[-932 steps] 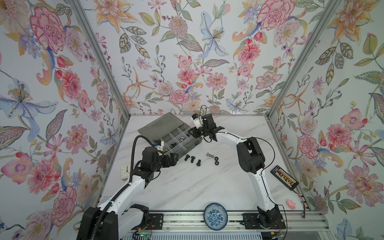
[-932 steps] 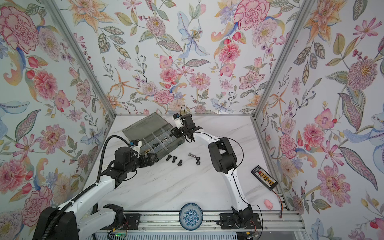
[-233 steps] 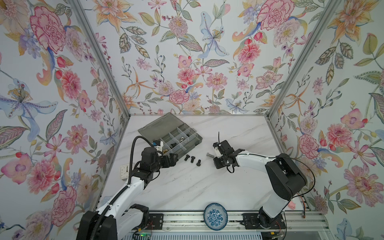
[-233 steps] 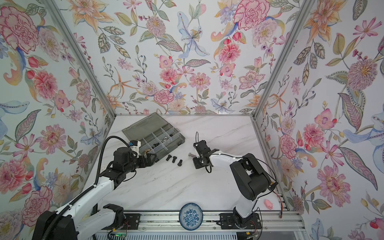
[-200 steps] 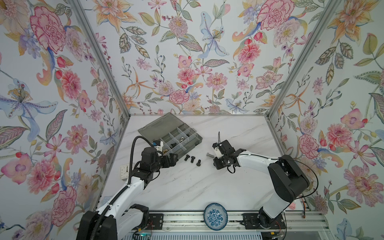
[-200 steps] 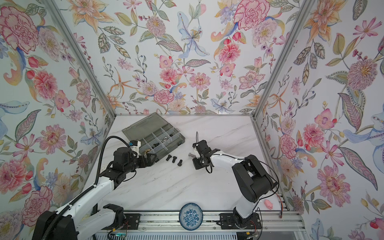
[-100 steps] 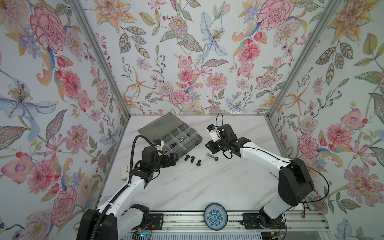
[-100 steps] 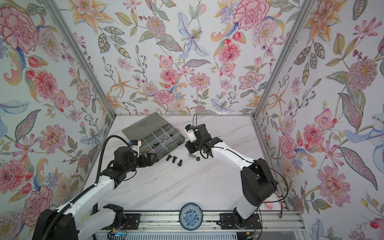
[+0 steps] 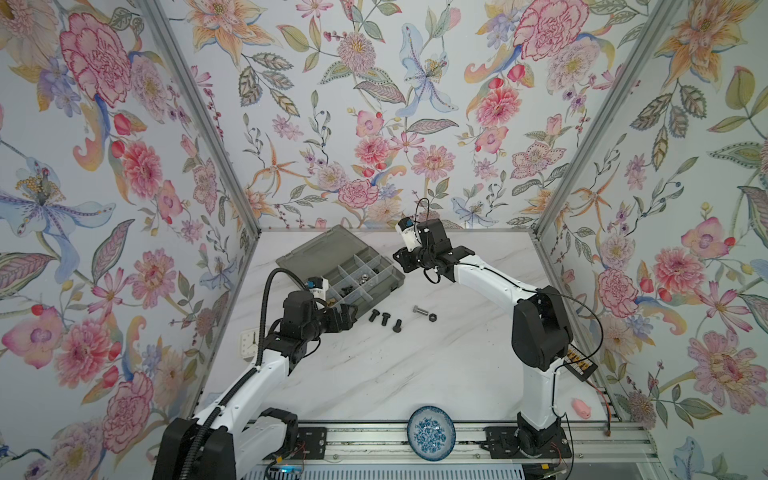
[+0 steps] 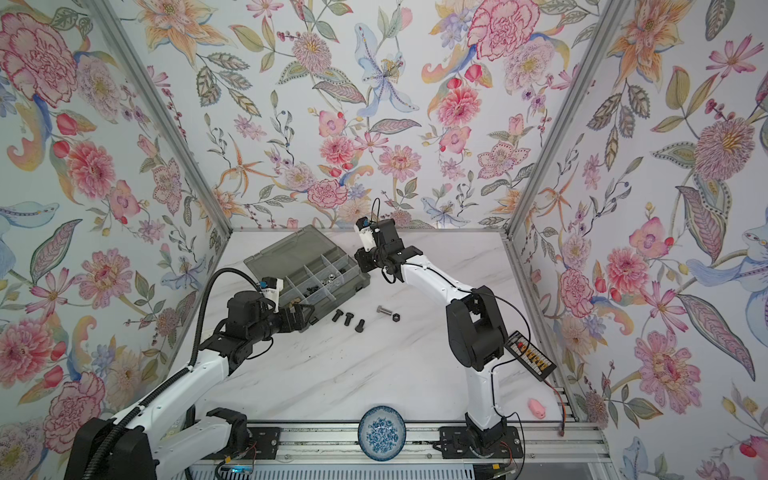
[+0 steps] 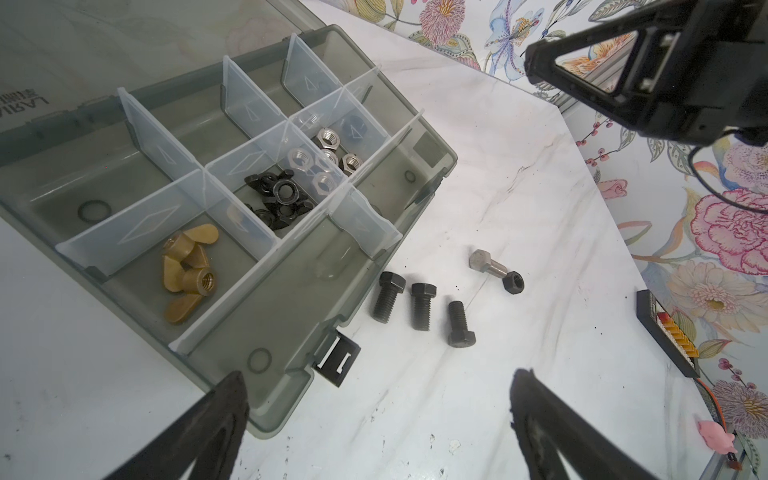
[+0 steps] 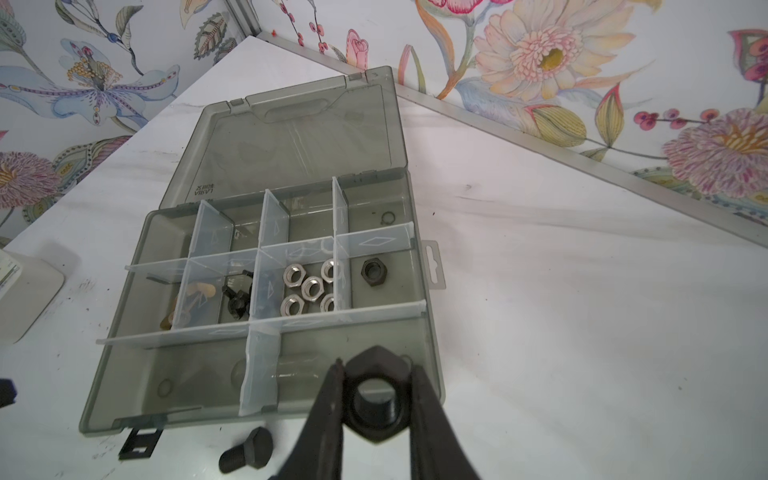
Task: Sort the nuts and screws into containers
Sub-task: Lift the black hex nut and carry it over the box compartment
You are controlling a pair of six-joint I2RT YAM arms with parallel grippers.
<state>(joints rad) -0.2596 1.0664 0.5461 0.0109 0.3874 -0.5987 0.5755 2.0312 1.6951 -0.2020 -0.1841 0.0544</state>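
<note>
Pinching a black hex nut (image 12: 376, 399) in the right gripper (image 12: 376, 370), bottom centre of its wrist view, beside the organizer box (image 12: 432, 345). Holding the left gripper (image 11: 378, 376) wide apart, empty. Lying loose mid-frame in both top views: three black bolts (image 9: 384, 319), a silver bolt (image 9: 419, 309).

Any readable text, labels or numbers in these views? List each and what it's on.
"LARIA": print on the lid, seen in the left wrist view, cut off at the frame edge. The smaller characters beside it are unreadable.
Clock: face too small to read.
Dividers: diamond and triangle marks only, no words.
Nothing else is legible.
</note>
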